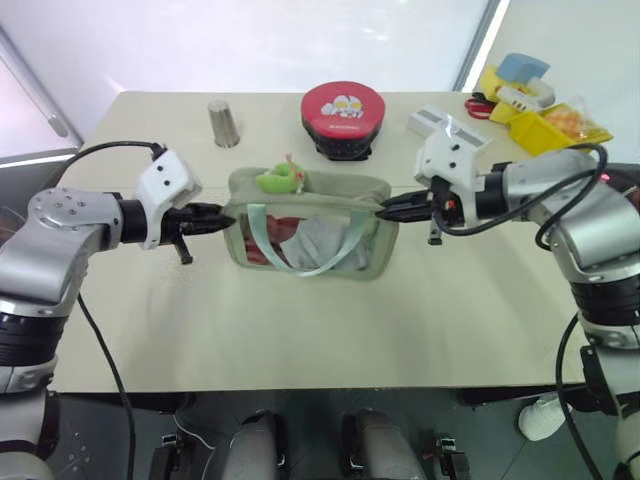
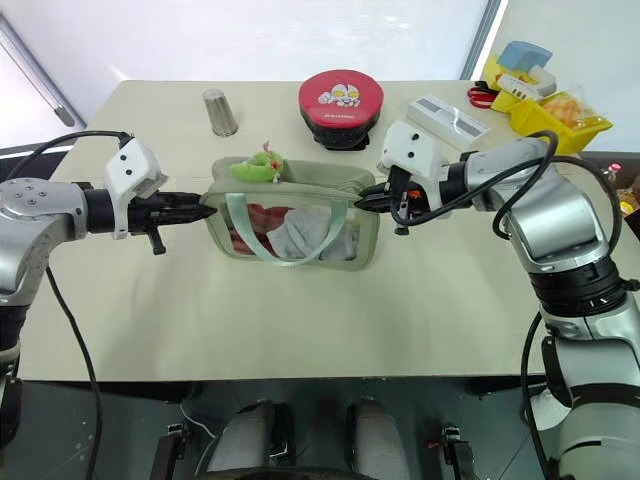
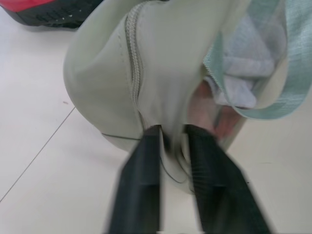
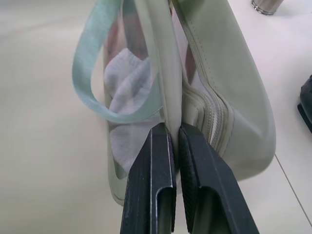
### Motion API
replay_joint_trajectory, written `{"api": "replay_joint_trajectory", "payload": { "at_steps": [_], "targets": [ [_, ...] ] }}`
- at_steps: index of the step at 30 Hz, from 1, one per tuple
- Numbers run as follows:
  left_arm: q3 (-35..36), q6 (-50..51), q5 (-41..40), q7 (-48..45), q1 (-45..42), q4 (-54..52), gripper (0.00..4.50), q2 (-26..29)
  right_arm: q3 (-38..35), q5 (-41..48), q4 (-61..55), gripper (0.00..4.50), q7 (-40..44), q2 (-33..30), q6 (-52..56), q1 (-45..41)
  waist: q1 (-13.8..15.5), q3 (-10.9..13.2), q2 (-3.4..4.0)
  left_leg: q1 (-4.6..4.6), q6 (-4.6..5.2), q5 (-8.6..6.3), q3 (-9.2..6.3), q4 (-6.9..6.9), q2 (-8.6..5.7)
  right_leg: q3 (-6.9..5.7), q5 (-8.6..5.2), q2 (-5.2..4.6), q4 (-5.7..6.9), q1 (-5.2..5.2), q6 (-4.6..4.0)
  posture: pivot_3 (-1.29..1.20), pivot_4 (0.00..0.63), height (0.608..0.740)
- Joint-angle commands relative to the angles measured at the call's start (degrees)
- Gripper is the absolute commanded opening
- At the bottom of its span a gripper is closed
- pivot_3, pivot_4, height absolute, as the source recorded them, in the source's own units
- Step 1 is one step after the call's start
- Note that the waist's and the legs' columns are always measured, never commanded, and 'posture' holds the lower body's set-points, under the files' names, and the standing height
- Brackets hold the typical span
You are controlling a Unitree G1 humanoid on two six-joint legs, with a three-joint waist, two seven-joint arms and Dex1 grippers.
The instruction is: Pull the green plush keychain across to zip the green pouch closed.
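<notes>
Now, pouch: pale sage-green soft pouch [image 1: 306, 225] with clear window, pinched between both grippers
Contents: white cloth and red items, behind mint strap [image 1: 300, 250]
Keychain: lime-green plush keychain [image 1: 280, 178] on top edge, nearer left fingers
Left gripper [image 1: 224, 222]: closed on pouch's end
Right gripper [image 1: 383, 208]: clamped on opposite end

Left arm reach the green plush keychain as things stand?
Probably not yet: left gripper is shut on the green pouch end. Green plush keychain sits unobstructed nearby on top; it must release first.
</notes>
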Motion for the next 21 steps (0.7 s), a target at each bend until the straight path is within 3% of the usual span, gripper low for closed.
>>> {"api": "replay_joint_trajectory", "payload": {
  "at_steps": [1, 4, 5, 9, 12, 16, 21],
  "targets": [
    [1.29, -1.06, 0.52, 0.24, -0.89, -0.10, 0.04, 0.38, -0.73, 0.68, -1.41, 0.00, -0.05, 0.09, 0.90, -1.43, 0.02, 0.00, 0.00, 0.00, 0.00, 0.00, 0.00, 0.00, 0.00, 0.00, 0.00, 0.00, 0.00, 0.00, 0.00, 0.00, 0.150, 0.740],
    [0.91, -0.52, 0.73, 0.41, -1.42, 0.37, 0.04, 0.33, -1.44, 1.80, -1.97, 0.00, 0.34, -0.13, 2.66, -1.61, -0.02, 0.00, 0.00, 0.00, 0.00, 0.00, 0.00, 0.00, -0.01, 0.00, 0.00, 0.00, 0.00, 0.00, 0.00, 0.00, 0.150, 0.740],
    [0.91, -0.45, 0.67, 0.34, -1.45, 0.34, 0.00, 0.38, -1.72, 2.31, -2.03, 0.74, 0.77, -0.41, 3.19, -1.72, -0.04, 0.00, 0.00, 0.00, 0.00, 0.00, 0.00, 0.00, -0.01, 0.00, 0.00, 0.00, 0.00, 0.00, 0.00, 0.00, 0.150, 0.740],
    [0.98, 0.21, -0.10, -0.92, -1.07, -0.65, 0.00, 1.18, -1.90, 0.37, 2.08, 2.50, 2.04, -2.23, -0.33, -5.15, 0.00, 0.00, 0.00, 0.00, 0.00, 0.00, 0.00, 0.00, 0.00, 0.00, 0.00, -0.01, 0.00, 0.00, 0.00, 0.00, 0.150, 0.740],
    [1.03, 1.02, -0.45, -1.12, -1.28, -1.25, 0.00, 1.32, -2.68, 1.94, 4.14, 2.50, 2.98, -1.12, 0.18, -9.52, -0.07, 0.00, 0.01, 0.00, 0.00, 0.00, 0.01, 0.00, -0.02, 0.00, 0.00, -0.01, -0.01, 0.00, 0.00, 0.00, 0.150, 0.740],
    [1.10, 4.72, -2.53, -1.21, -2.32, -3.45, 0.00, 0.93, -1.72, 4.72, 2.60, 2.50, -1.19, 7.83, 3.03, -15.11, -0.32, 0.00, 0.01, 0.00, 0.00, 0.00, 0.02, -0.04, 0.00, 0.01, 0.00, 0.03, 0.02, -0.06, 0.00, 0.00, 0.150, 0.740],
    [0.69, 6.18, -2.73, -0.56, -2.91, -4.29, 0.00, 0.54, 1.87, 3.73, 1.78, 2.50, -6.31, 17.97, 2.36, -15.44, 0.05, 0.00, 0.01, -0.04, 0.00, 0.00, 0.00, -0.03, 0.01, 0.00, 0.00, -0.03, 0.04, -0.06, 0.00, 0.00, 0.150, 0.740]
  ]
}}
